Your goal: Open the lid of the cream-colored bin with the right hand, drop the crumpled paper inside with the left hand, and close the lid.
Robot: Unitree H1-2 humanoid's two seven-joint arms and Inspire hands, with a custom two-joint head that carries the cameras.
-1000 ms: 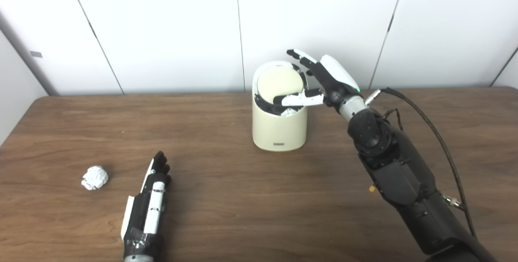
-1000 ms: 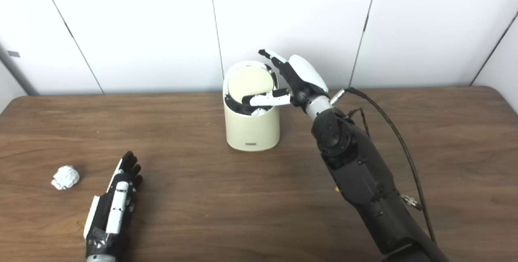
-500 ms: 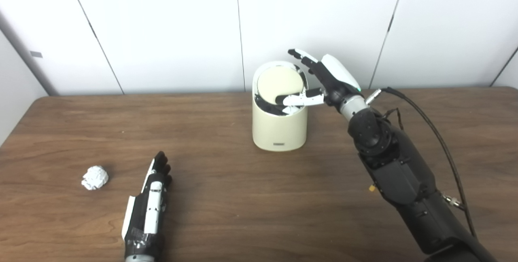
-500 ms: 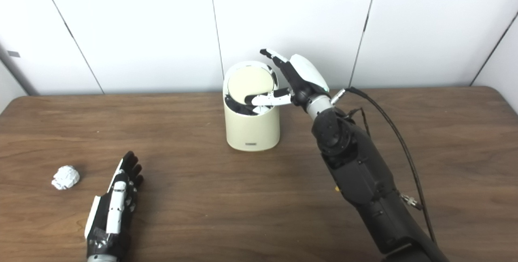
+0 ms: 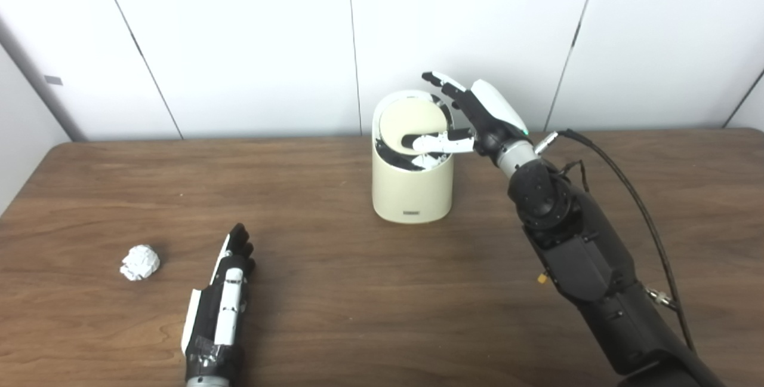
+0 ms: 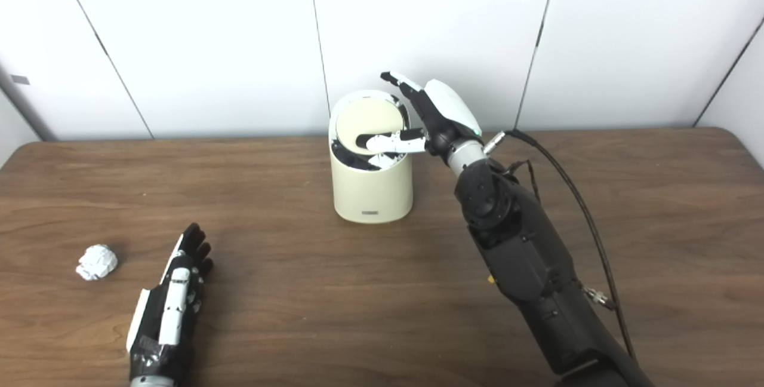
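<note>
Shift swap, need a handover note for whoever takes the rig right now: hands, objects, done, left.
Right hand: open, at the cream-colored bin, thumb across the tilted swing lid, which shows a dark gap below it.
Left hand: open, held above the table, holding nothing.
Crumpled paper: on the table, left of the left hand, not touching it.
Done: lid partly tilted open.
Left: pick up the paper with the left hand, drop it in the bin, close the lid.

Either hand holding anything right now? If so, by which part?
Left hand holds nothing, held above the table; crumpled paper lies apart. Right hand is at the tilted lid of the bin, thumb across its face; no clear grasp.
</note>
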